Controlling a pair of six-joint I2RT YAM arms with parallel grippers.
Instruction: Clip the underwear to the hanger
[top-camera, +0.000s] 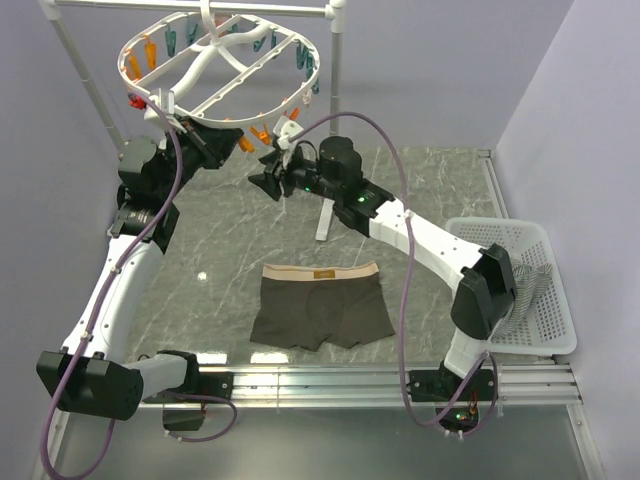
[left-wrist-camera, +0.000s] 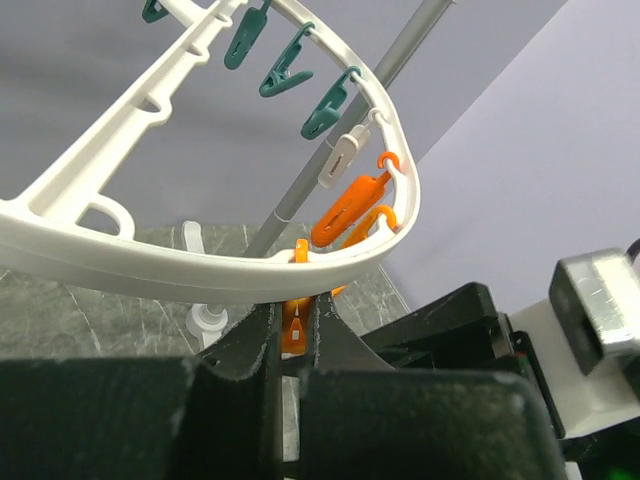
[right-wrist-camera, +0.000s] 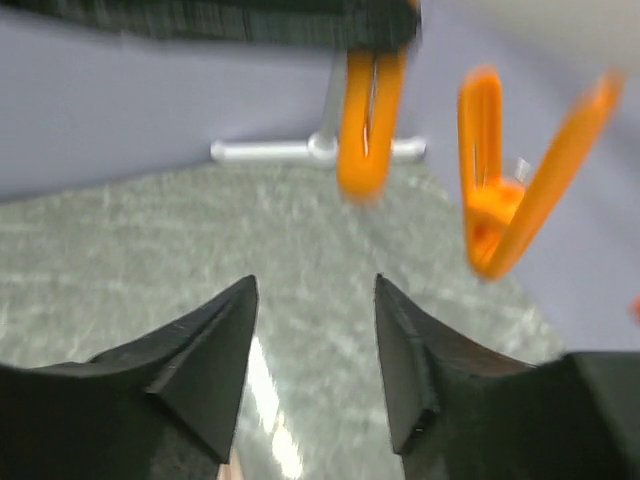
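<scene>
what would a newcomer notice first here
The white hanger, ringed with orange and teal clothespins, with both arms reaching up to it at the far left. The left end effector pinches an orange clothespin under its rim; the right end effector is open nearby. The underwear lies flat on the table, untouched.

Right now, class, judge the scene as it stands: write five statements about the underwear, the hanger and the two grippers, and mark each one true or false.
1. The underwear lies flat on the table, not clipped to the hanger. True.
2. The right gripper holds the underwear. False: its jaws are open and empty, up near the orange pins.
3. The left gripper is shut on an orange clothespin. True.
4. The white basket sits at the left edge of the table. False: it is at the right edge.
5. Every pin on the hanger is orange. False: there are also teal clothespins.
</scene>
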